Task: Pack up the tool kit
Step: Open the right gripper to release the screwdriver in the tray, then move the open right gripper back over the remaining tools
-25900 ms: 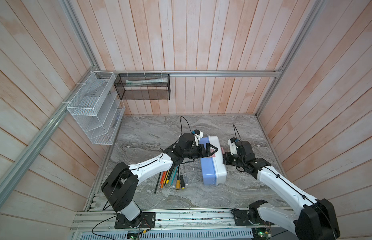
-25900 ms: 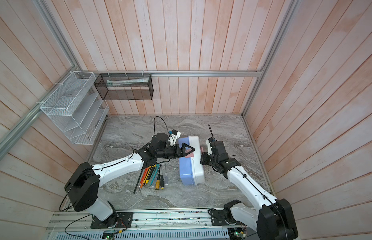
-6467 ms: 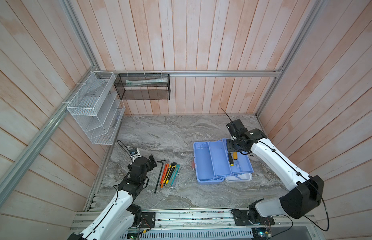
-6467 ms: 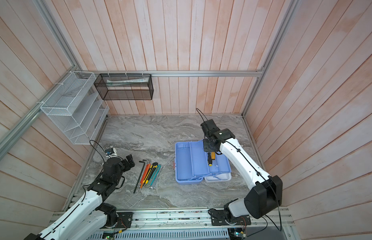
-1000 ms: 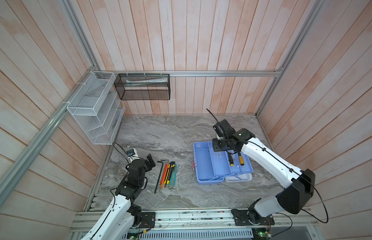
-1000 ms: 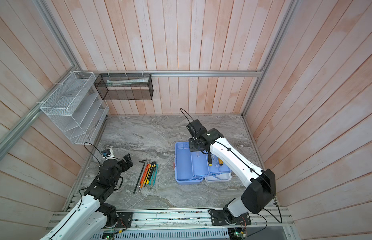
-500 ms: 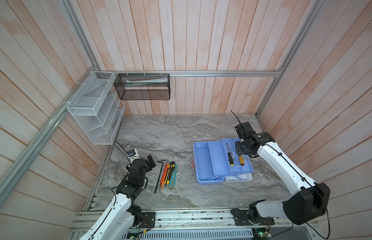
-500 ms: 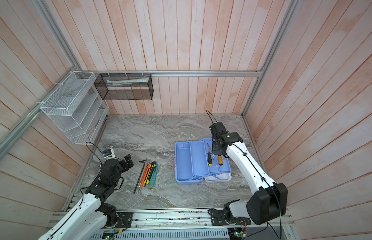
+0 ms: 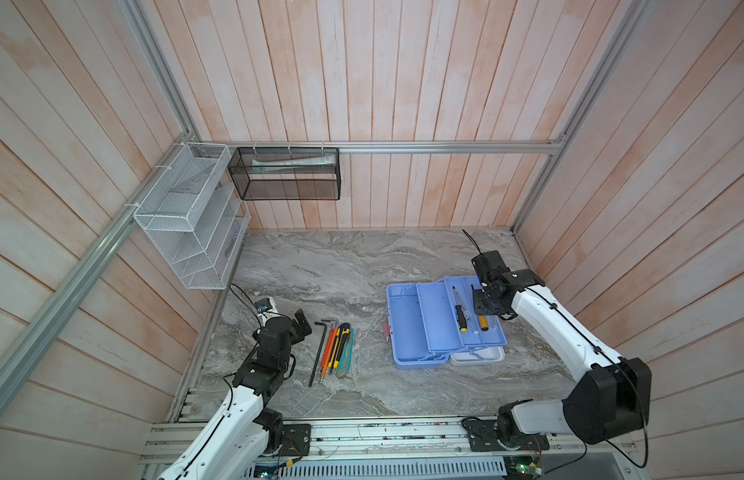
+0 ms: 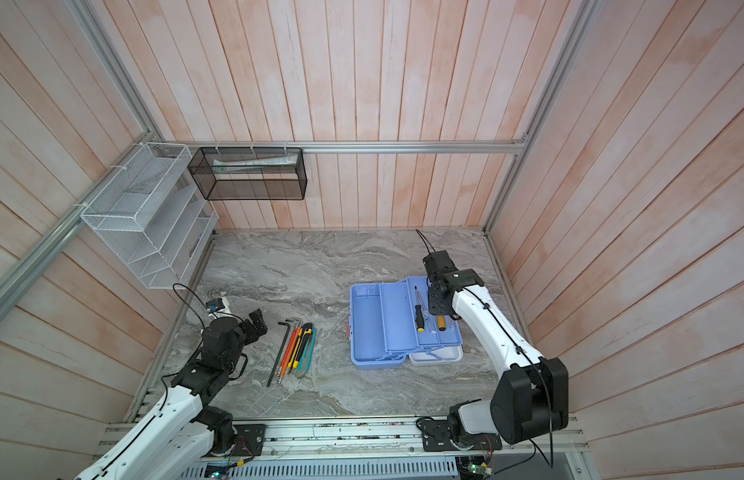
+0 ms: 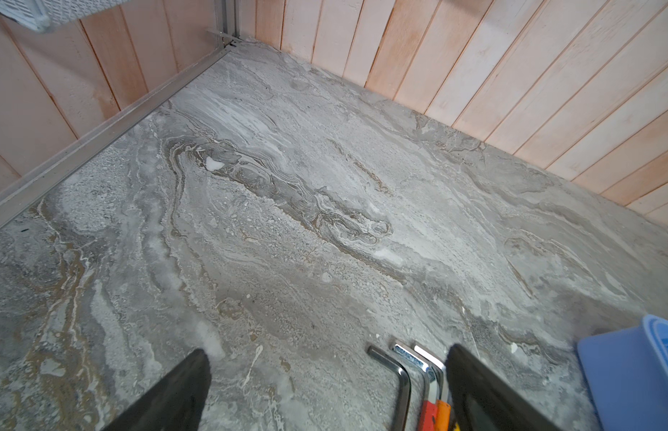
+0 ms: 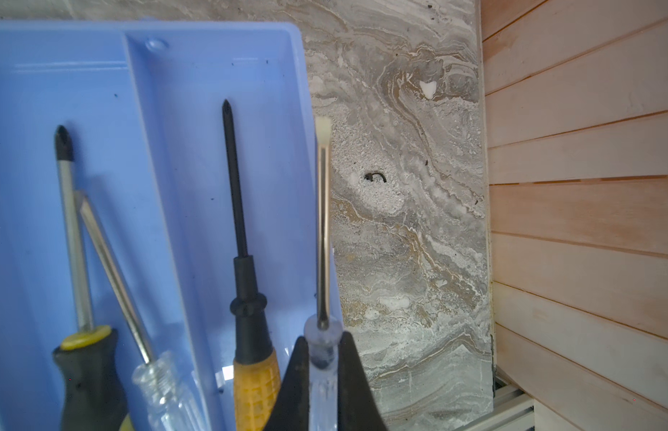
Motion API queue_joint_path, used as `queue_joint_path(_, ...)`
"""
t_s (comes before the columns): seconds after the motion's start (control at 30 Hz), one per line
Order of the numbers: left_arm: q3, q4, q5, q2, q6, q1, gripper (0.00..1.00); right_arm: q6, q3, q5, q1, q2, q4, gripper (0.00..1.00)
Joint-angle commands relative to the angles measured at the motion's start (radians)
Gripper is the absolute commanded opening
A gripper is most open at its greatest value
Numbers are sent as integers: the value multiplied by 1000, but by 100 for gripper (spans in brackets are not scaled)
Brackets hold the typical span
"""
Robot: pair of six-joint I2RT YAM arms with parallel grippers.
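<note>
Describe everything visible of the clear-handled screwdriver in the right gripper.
The clear-handled screwdriver has a see-through plastic handle with a round collar and a metal shaft with a pale tip. The right gripper has its jaws shut on the handle. Its shaft runs along the outer edge of the blue tray, beside an orange-handled screwdriver.

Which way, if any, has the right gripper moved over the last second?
Yes. The right gripper, shut on a clear-handled screwdriver, has shifted rightward against the tool kit, from over its middle to its right-hand tray.
</note>
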Motion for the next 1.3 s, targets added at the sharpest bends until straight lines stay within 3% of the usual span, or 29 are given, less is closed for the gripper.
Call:
queue_joint_path(0.0, 5, 1, -3, -1, -2, 6, 100, -16, -12, -28, -5, 3, 34, 0)
queue_joint_path(0.2, 6, -1, -3, 0, -2, 6, 100, -12, -26, -27, -5, 18, 44, 5)
queue_joint_path(0.47, 7, -2, -4, 0, -3, 6, 100, -8, 25, 12, -4, 30, -4, 22)
queue_joint_path(0.7, 6, -1, -7, 0, -4, 6, 100, 8, 135, 30, 18, 42, -81, 25)
queue_joint_path(0.97, 8, -5, -13, 1, -8, 6, 100, 107, 234, -104, 294, 67, 95, 29)
queue_joint_path(1.27, 3, -10, -15, -13, -11, 7, 100, 207, 253, -292, 608, 291, 389, 39)
